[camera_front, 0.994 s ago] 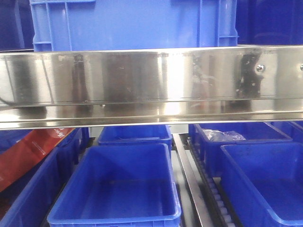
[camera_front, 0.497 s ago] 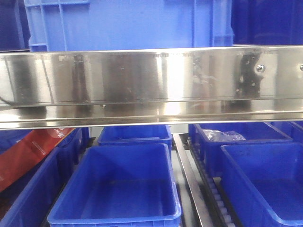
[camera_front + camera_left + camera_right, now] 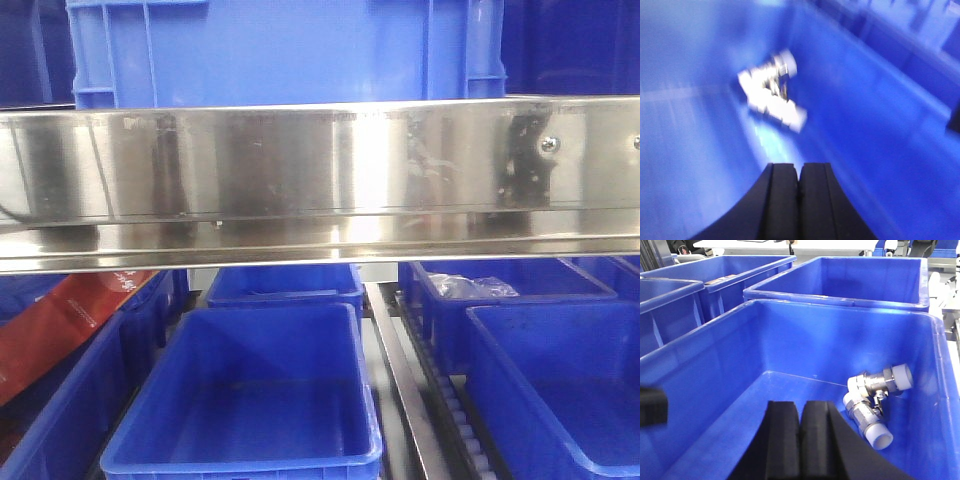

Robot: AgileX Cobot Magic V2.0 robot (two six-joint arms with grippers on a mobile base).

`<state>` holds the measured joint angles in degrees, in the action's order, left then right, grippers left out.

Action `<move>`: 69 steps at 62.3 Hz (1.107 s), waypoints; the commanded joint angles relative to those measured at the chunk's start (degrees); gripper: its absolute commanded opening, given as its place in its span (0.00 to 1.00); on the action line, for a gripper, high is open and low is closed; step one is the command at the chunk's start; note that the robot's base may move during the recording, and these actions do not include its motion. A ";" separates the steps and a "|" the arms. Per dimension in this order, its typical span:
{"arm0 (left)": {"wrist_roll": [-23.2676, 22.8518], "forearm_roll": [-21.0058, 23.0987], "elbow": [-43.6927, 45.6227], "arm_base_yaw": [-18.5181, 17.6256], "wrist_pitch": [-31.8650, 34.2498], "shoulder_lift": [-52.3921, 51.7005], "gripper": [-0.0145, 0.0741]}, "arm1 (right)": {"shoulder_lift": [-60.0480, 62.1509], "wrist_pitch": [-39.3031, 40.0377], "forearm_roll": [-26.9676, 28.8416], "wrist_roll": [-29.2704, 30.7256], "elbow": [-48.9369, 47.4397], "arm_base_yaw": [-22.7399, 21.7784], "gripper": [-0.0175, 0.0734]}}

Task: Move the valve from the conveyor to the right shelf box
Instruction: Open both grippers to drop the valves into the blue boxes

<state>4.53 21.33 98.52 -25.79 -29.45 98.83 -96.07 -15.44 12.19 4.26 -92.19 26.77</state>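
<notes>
In the right wrist view, a metal valve with white end caps lies on the floor of a blue box, against its right wall. My right gripper hangs shut and empty above that floor, just left of the valve. The left wrist view is blurred. It shows a metal and white valve lying inside a blue box, ahead of my left gripper, which is shut with nothing in it. The conveyor is out of view. Neither gripper appears in the front view.
A steel shelf rail spans the front view with a large blue crate above it. Below sit open blue bins, a roller track and a red package. More blue boxes stand behind the right gripper's box.
In the front view the large blue crate above the rail shifted slightly left, then back right. The rail and lower bins stayed put.
</notes>
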 commanded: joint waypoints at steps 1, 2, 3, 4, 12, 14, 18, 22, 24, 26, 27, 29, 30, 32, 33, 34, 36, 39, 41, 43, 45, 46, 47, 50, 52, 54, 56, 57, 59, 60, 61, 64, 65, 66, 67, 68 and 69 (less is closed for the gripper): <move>-0.16 -0.07 0.47 -0.15 2.18 -0.69 0.04 | 0.78 0.41 0.14 0.42 -0.50 -0.33 0.01; -0.16 -0.55 0.47 -0.15 2.16 -0.69 0.04 | 0.78 0.28 0.14 0.42 -0.50 -0.34 0.01; -0.16 -0.87 0.47 -0.15 2.16 -0.69 0.04 | 0.78 0.28 0.14 0.42 -0.50 -0.34 0.01; -0.16 -1.22 0.47 -0.15 2.16 -0.69 0.04 | 0.78 0.28 0.14 0.42 -0.50 -0.34 0.01; -0.16 -1.24 0.47 -0.15 1.76 -1.90 0.04 | 2.55 -1.29 0.14 0.42 -0.50 -1.37 0.01; -0.16 -1.24 0.47 -0.15 1.76 -2.55 0.04 | 3.41 -2.01 0.14 0.42 -0.50 -1.78 0.01; -0.16 -1.24 0.47 -0.15 1.86 -4.30 0.04 | 5.12 -3.80 0.14 0.42 -0.50 -2.48 0.01; -0.16 -1.34 0.47 -0.15 1.74 -6.12 0.04 | 6.93 -5.83 0.14 0.42 -0.50 -3.69 0.01; -0.16 -1.49 0.47 -0.15 1.59 -7.19 0.04 | 7.87 -7.07 0.14 0.42 -0.50 -4.39 0.01; -0.16 -1.58 0.47 -0.15 1.34 -8.17 0.04 | 8.80 -8.28 0.14 0.42 -0.50 -5.13 0.01; -0.16 -1.58 0.47 -0.15 1.19 -8.56 0.04 | 9.16 -8.54 0.14 0.42 -0.35 -5.40 0.01; -0.16 -1.74 0.47 -0.15 0.97 -9.34 0.04 | 10.05 -8.85 0.14 0.42 -0.18 -5.97 0.01; -0.16 -2.01 0.47 -0.26 0.85 -9.83 0.04 | 10.37 -8.83 0.14 0.42 -0.03 -6.26 0.01; -0.16 -2.41 0.09 -0.38 0.89 -10.58 0.04 | 11.25 -8.88 0.14 0.42 0.44 -6.96 0.01; -0.16 -2.67 -0.14 -0.47 0.89 -11.15 0.04 | 11.62 -8.88 0.14 0.42 0.63 -7.21 0.01; -0.16 -3.17 -0.64 -0.73 1.32 -11.53 0.04 | 12.15 -8.76 0.14 0.42 1.00 -7.56 0.01; -0.16 -3.86 -1.57 -0.89 2.13 -12.62 0.04 | 12.93 -8.61 0.14 0.42 1.59 -7.96 0.01; -0.16 -4.48 -4.40 -1.46 3.89 -14.21 0.04 | 14.53 -8.37 0.14 0.42 3.23 -8.59 0.01; -0.16 -4.60 -6.17 -1.87 5.70 -15.50 0.04 | 15.41 -8.37 0.14 0.42 4.35 -8.71 0.01; -0.16 -4.73 -8.65 -2.27 7.84 -16.79 0.04 | 16.62 -8.20 0.14 0.42 5.96 -8.84 0.01; -0.16 -4.82 -11.35 -2.79 10.16 -18.12 0.04 | 17.90 -7.84 0.14 0.42 7.93 -8.84 0.01; -0.16 -4.96 -12.50 -3.00 11.20 -18.63 0.04 | 18.43 -7.57 0.14 0.42 9.27 -8.84 0.01; -0.16 -4.95 -14.26 -3.24 12.69 -19.45 0.04 | 18.98 -7.22 0.14 0.42 10.20 -8.84 0.01; -0.16 -4.95 -19.84 -3.72 16.94 -21.65 0.04 | 21.96 -4.24 0.14 0.42 14.84 -8.84 0.01; -0.16 -4.95 -22.43 -3.86 19.35 -23.08 0.04 | 23.30 -2.56 0.14 0.42 17.01 -8.84 0.01; -0.16 -4.95 -25.67 -3.84 21.64 -24.53 0.04 | 24.96 -0.38 0.14 0.42 19.77 -8.84 0.01; -0.16 -4.95 -28.25 -3.84 23.17 -25.73 0.04 | 26.32 1.28 0.14 0.42 22.42 -8.84 0.01; -0.16 -4.95 -30.14 -3.84 24.21 -26.67 0.04 | 26.99 2.06 0.14 0.42 23.47 -8.84 0.01; -0.16 -4.95 -32.67 -3.84 25.47 -27.98 0.04 | 28.71 3.70 0.14 0.42 26.00 -8.92 0.01; -0.16 -4.95 -33.92 -3.73 26.09 -28.63 0.04 | 29.79 4.48 0.14 0.42 26.99 -8.92 0.01; -0.16 -4.95 -35.75 -3.73 26.89 -29.68 0.04 | 30.51 4.92 0.03 0.42 28.46 -8.98 0.01; -0.26 -4.80 -40.33 -3.62 28.60 -32.54 0.04 | 33.30 6.11 0.03 0.42 32.18 -8.98 0.01; -0.26 -4.80 -41.92 -3.53 29.04 -33.63 0.04 | 34.32 6.41 0.03 0.42 33.08 -8.98 0.01; -0.26 -4.80 -43.42 -3.53 29.45 -34.72 0.04 | 35.36 6.57 0.03 0.42 34.45 -8.98 0.01; -0.26 -4.80 -44.36 -3.53 29.45 -35.51 0.04 | 36.06 6.72 0.03 0.42 35.35 -8.98 0.01; -0.26 -4.80 -45.26 -3.53 29.45 -36.27 0.04 | 36.78 6.99 0.03 0.42 36.69 -8.98 0.01; -0.26 -4.80 -46.56 -3.53 29.45 -37.42 0.04 | 37.81 7.18 0.03 0.42 37.61 -8.98 0.01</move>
<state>4.53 16.41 56.98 -29.30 -2.99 66.02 -61.91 -11.25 12.19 4.26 -58.56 18.13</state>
